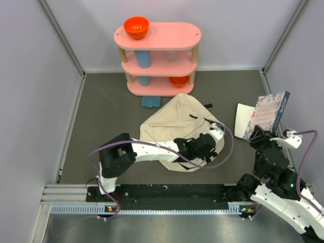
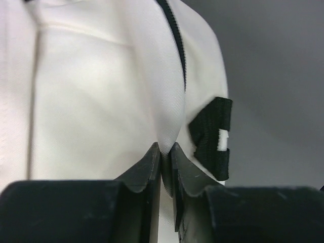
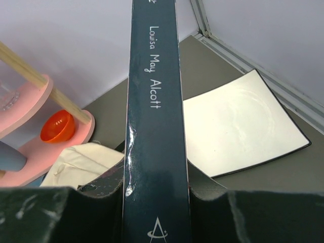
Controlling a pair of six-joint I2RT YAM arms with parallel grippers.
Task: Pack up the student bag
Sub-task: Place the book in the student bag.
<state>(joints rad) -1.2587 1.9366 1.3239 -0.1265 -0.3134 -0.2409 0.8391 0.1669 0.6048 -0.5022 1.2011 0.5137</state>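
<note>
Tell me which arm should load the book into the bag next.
Right: the right gripper holds the Louisa May Alcott book, while the left gripper is pinching the student bag by its zipper.

Student bag [image 1: 172,124] mid-table; shelf unit [image 1: 167,36] behind it; square plate [image 1: 243,117] right of it, book [image 1: 268,114] above plate's right edge.
</note>
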